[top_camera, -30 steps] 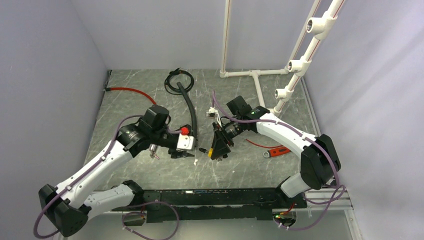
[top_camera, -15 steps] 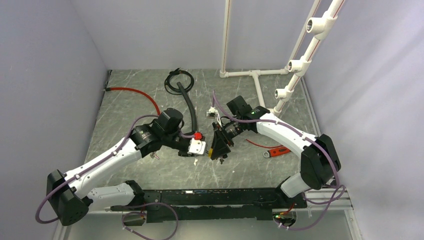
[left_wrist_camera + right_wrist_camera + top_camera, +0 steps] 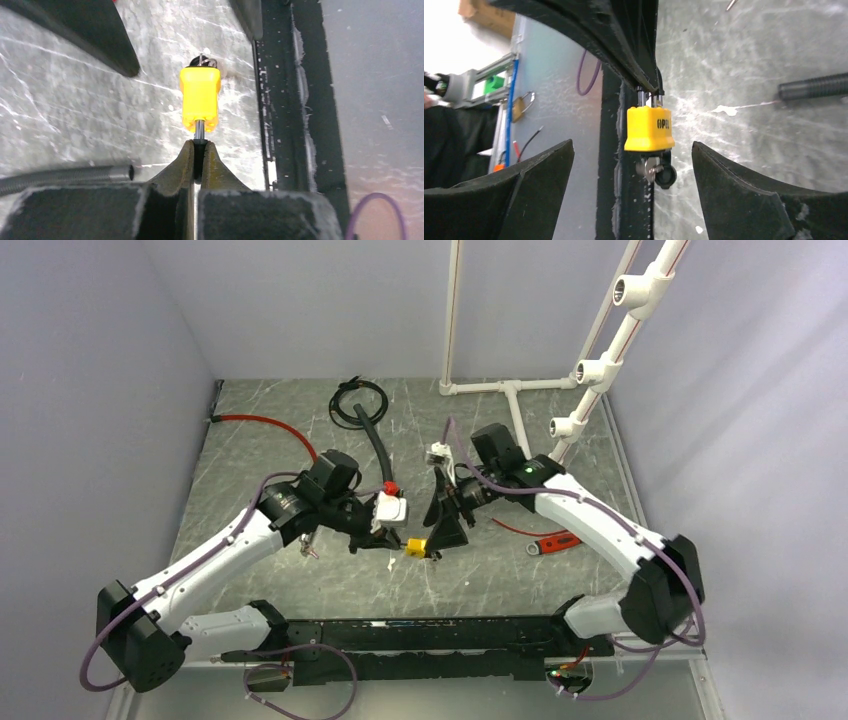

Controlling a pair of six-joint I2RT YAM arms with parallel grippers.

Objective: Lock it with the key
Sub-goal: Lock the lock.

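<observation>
Left jaws pinch padlock (image 3: 200,99) shackle (image 3: 199,129); right jaws open around key (image 3: 655,170). Risk: padlock swivels on thin pinch, key slips.

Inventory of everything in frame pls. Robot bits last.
padlock: 1, yellow, hanging between the claws
key: 1, silver with black head, in the padlock's bottom end
hose: 1, black, mid-table
cable coil: 1, black, back centre
cable: 1, red, back left
wrench: 1, red handle, under the right arm
pipe frame: 1, white, back right
table: 1, grey marbled
left claw: 1, black, shut on the padlock's shackle
right claw: 1, black, open, fingers either side of the padlock
</observation>
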